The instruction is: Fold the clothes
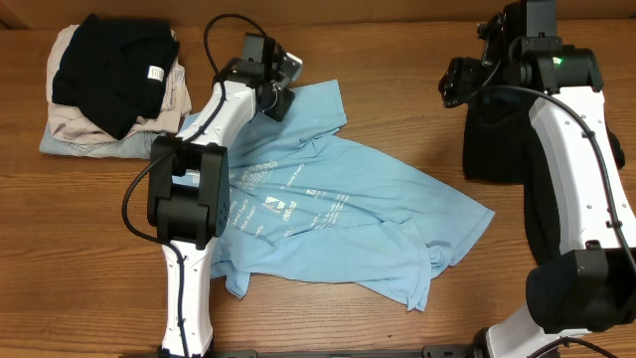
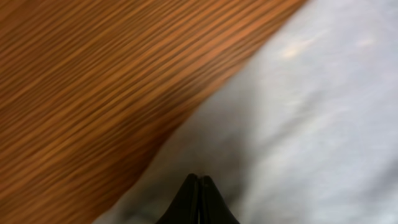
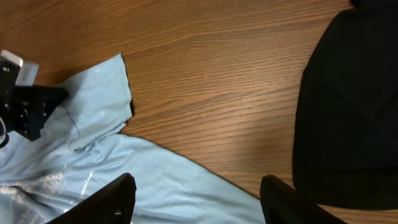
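Note:
The light blue T-shirt [image 1: 338,204] lies spread and rumpled on the wooden table, white printed text up. My left gripper [image 1: 279,96] is at its far left sleeve. In the left wrist view its fingers [image 2: 199,178] are shut together with the tips in the pale fabric [image 2: 311,124] near the sleeve's edge. The large black garment [image 1: 492,139] lies at the right, partly under my right arm. My right gripper [image 3: 196,199] is open and empty, held above the table between the shirt [image 3: 93,118] and the black garment [image 3: 348,112].
A stack of folded black, beige and pale denim pieces [image 1: 109,89] sits at the far left corner. Bare wood [image 1: 397,89] shows between the shirt's sleeve and the black garment.

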You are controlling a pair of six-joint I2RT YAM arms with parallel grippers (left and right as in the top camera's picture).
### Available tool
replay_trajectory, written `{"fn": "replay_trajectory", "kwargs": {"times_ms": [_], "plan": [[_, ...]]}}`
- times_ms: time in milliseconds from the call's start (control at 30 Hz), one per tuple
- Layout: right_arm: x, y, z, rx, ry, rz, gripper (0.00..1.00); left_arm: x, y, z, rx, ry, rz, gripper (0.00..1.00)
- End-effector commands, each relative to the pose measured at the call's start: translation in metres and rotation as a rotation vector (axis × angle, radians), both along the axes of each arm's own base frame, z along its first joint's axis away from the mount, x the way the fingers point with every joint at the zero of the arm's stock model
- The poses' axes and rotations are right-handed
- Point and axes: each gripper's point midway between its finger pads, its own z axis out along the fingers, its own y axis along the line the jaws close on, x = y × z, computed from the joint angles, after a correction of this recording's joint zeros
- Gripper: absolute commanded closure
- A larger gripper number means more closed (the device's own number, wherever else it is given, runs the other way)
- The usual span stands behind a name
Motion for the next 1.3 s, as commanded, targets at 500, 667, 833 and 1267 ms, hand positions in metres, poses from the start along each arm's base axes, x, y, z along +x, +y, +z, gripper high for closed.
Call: {"fn": "replay_trajectory", "kwargs": {"times_ms": [500, 667, 833, 1267], "plan": [[-0.005, 0.0, -0.002, -0.009, 0.016, 0.0, 0.32, 0.002, -0.052, 0.035, -0.039, -0.021, -0.063, 0.31], [-0.005, 0.0, -0.002, -0.009, 0.016, 0.0, 0.32, -0.016, -0.069, 0.03, 0.053, 0.009, -0.008, 0.27], [-0.005, 0.0, -0.002, -0.008, 0.016, 0.0, 0.32, -0.029, -0.09, 0.025, 0.018, 0.046, 0.038, 0.26], [-0.005, 0.0, -0.002, -0.008, 0.017, 0.0, 0.31, -0.022, -0.095, 0.001, 0.027, 0.036, -0.012, 0.14]]}}
